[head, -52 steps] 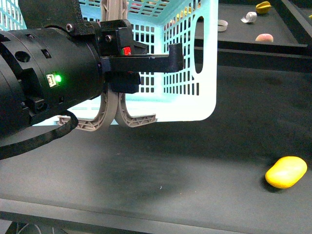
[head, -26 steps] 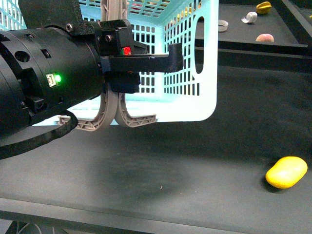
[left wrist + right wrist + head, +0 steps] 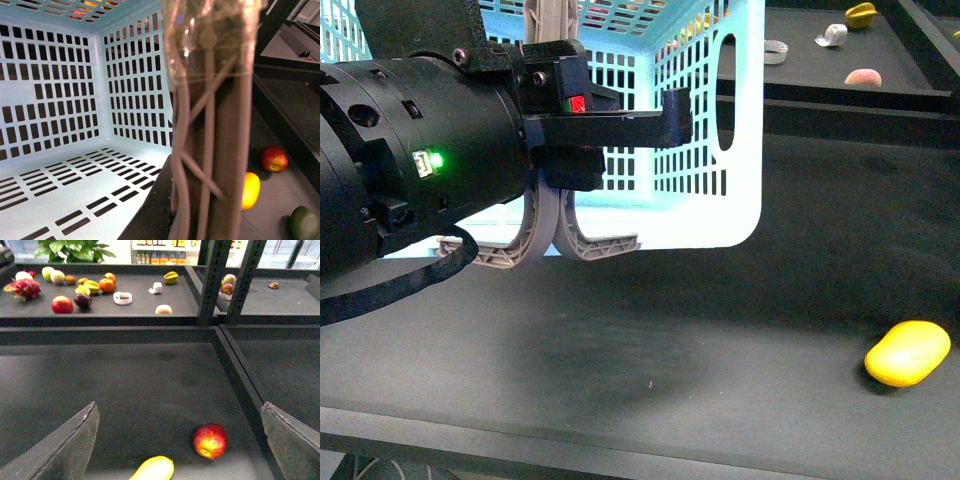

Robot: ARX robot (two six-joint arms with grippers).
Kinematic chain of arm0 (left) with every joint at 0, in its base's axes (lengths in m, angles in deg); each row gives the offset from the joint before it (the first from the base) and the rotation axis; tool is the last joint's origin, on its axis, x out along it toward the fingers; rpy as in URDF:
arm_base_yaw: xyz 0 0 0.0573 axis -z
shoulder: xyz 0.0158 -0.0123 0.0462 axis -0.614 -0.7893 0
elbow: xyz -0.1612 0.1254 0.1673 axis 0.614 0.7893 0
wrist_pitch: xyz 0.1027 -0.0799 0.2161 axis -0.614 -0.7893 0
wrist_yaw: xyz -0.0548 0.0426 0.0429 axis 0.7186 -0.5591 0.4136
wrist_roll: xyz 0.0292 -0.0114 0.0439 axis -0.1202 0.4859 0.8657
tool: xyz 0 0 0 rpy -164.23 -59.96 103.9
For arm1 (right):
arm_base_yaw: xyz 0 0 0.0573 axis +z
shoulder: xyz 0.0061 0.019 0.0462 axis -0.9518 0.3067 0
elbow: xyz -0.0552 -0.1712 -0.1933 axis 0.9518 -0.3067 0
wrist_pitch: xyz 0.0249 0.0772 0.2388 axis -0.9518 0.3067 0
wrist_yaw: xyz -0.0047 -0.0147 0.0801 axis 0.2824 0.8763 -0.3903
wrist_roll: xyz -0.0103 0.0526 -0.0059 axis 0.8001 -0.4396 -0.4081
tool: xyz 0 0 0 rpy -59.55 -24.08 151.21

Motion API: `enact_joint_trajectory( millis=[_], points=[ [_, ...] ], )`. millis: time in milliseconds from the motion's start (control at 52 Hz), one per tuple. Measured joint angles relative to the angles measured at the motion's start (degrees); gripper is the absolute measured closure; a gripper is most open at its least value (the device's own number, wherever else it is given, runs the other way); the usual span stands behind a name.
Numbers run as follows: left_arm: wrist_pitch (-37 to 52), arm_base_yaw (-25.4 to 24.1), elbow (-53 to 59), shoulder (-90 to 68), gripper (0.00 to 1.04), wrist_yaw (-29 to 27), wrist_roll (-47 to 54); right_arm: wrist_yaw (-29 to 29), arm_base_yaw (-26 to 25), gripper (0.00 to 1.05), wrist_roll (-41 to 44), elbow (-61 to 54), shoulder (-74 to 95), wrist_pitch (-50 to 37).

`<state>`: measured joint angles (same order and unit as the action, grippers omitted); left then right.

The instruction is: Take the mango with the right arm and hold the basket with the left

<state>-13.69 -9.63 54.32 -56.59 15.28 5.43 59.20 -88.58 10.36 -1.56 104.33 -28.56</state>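
Note:
The yellow mango point(image 3: 907, 352) lies on the dark shelf at the near right. It also shows in the right wrist view point(image 3: 152, 469) and the left wrist view point(image 3: 250, 190). My left gripper point(image 3: 665, 120) is shut on the grey-brown handles point(image 3: 552, 225) of the light-blue basket point(image 3: 730, 205), which hangs a little above the shelf. The handles point(image 3: 210, 125) fill the left wrist view beside the empty basket floor point(image 3: 60, 200). My right gripper point(image 3: 178, 407) is open and empty, above and on the near side of the mango. It is out of the front view.
A red apple point(image 3: 210, 440) lies close to the right of the mango. A green fruit point(image 3: 304, 223) lies near them. The raised back shelf point(image 3: 140, 310) holds several fruits, a starfruit point(image 3: 171, 277) and a white roll point(image 3: 122, 297). A dark upright post point(image 3: 215, 280) stands at the right.
My left arm and the basket have shifted very slightly to the left. The mango has not moved.

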Motion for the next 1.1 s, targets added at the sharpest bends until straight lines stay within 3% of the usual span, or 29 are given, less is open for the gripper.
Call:
enact_joint_trajectory(
  millis=[154,615,1096],
  points=[
    [0.0,0.0,0.0,0.0,1.0,-0.02,0.02,-2.82,-1.68,0.08,8.44,3.52,12.39,-4.44],
    [0.0,0.02,0.0,0.0,1.0,0.0,0.0,-11.23,-4.28,0.08,40.96,10.58,40.52,-5.79],
    [0.0,0.02,0.0,0.0,1.0,0.07,0.0,-12.5,-6.01,0.08,49.18,20.5,65.96,-9.9]
  ],
)
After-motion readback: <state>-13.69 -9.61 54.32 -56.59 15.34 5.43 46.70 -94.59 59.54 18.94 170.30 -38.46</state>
